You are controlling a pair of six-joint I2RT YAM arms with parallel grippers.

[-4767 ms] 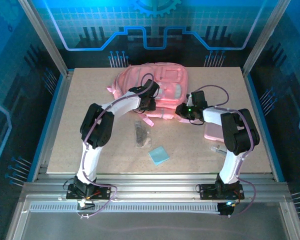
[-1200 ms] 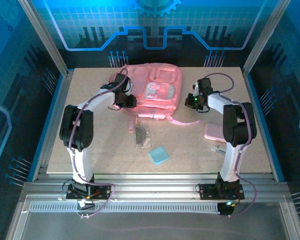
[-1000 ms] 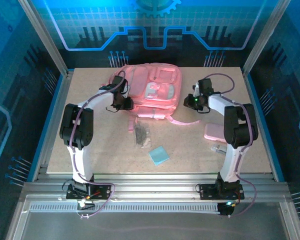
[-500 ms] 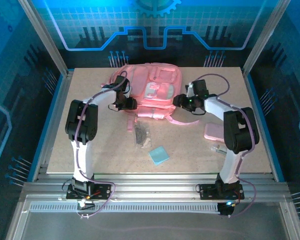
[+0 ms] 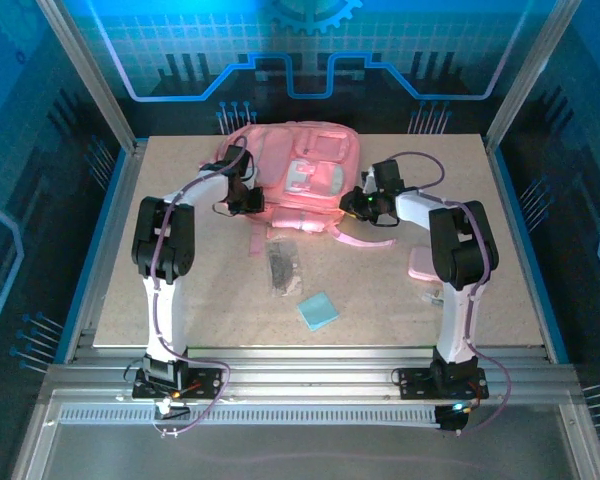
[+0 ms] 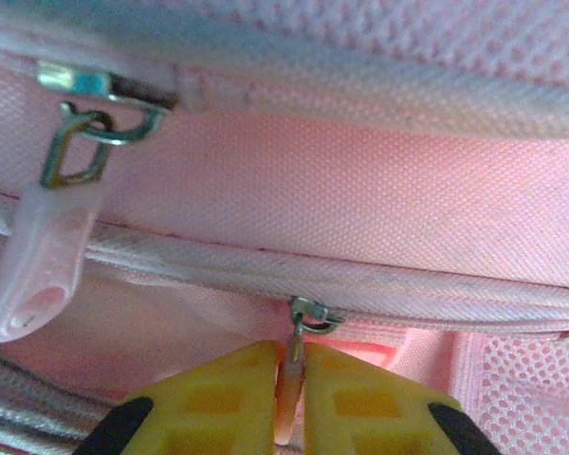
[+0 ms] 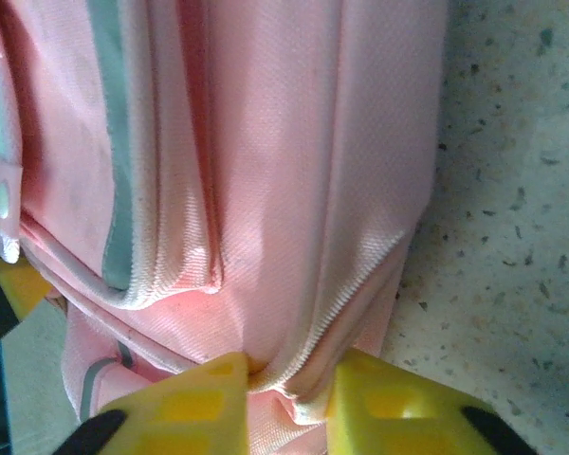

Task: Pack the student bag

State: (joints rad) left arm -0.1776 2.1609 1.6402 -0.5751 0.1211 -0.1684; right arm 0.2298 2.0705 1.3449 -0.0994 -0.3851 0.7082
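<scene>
The student bag (image 5: pixel 298 178), a big pink backpack, lies flat at the back middle of the table with its straps trailing toward me. My left gripper (image 5: pixel 248 201) is at the bag's left side. In the left wrist view, my left gripper (image 6: pixel 289 403) is shut on a pale pink zipper pull (image 6: pixel 293 374) that hangs from a metal slider (image 6: pixel 309 316). My right gripper (image 5: pixel 356 201) is at the bag's right edge. In the right wrist view, my right gripper (image 7: pixel 285 393) is shut on a bunched fold of the bag's fabric (image 7: pixel 294 313).
A second zipper pull (image 6: pixel 40 268) hangs at the upper left of the left wrist view. On the table (image 5: pixel 380 320) in front of the bag lie a dark pouch (image 5: pixel 280 266), a blue square pad (image 5: pixel 318 311), a small pink flat case (image 5: pixel 425 263) and a small clear item (image 5: pixel 436 297).
My right gripper has moved left onto the bag's right edge and closed on its fabric. My left gripper has shifted slightly along the bag's left side and closed on the zipper pull.
</scene>
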